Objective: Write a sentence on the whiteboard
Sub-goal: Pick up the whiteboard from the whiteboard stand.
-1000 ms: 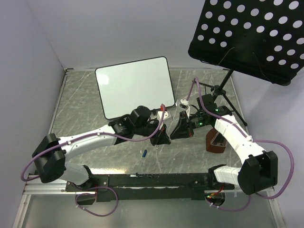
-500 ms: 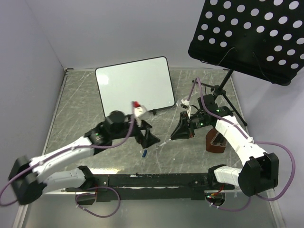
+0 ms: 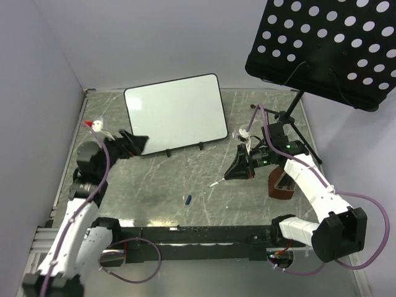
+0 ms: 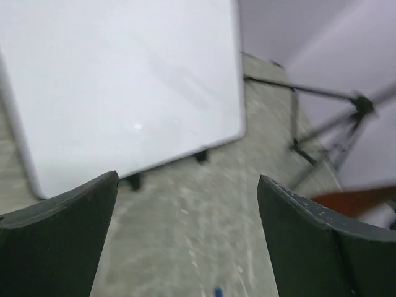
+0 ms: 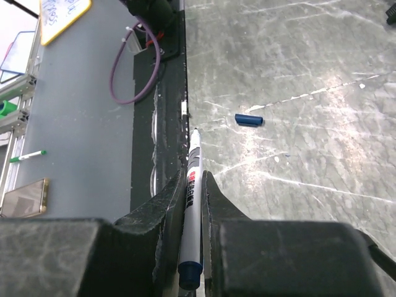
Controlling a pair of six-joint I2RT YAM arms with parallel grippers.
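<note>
The whiteboard (image 3: pixel 175 113) leans propped on small black feet at the back of the table, its white face blank; the sentence is not in view. It fills the upper left of the left wrist view as well, the whiteboard (image 4: pixel 124 80) blurred. My left gripper (image 3: pixel 133 143) hangs open and empty at the far left, near the board's lower left corner, its jaws (image 4: pixel 187 185) standing wide. My right gripper (image 3: pixel 238 170) is shut on a white marker (image 5: pixel 192 167), uncapped tip pointing out. The blue cap (image 3: pixel 188 199) lies loose on the table.
A black perforated music stand (image 3: pixel 322 49) overhangs the back right, its tripod legs (image 3: pixel 288 120) standing on the table behind my right arm. A brown object (image 3: pixel 279 185) sits beside the right forearm. A black rail (image 3: pixel 204 235) runs along the near edge.
My left gripper has opened and the left arm has swung from the table's middle, beside the marker, back to the far left. The right gripper with the marker has barely moved.
</note>
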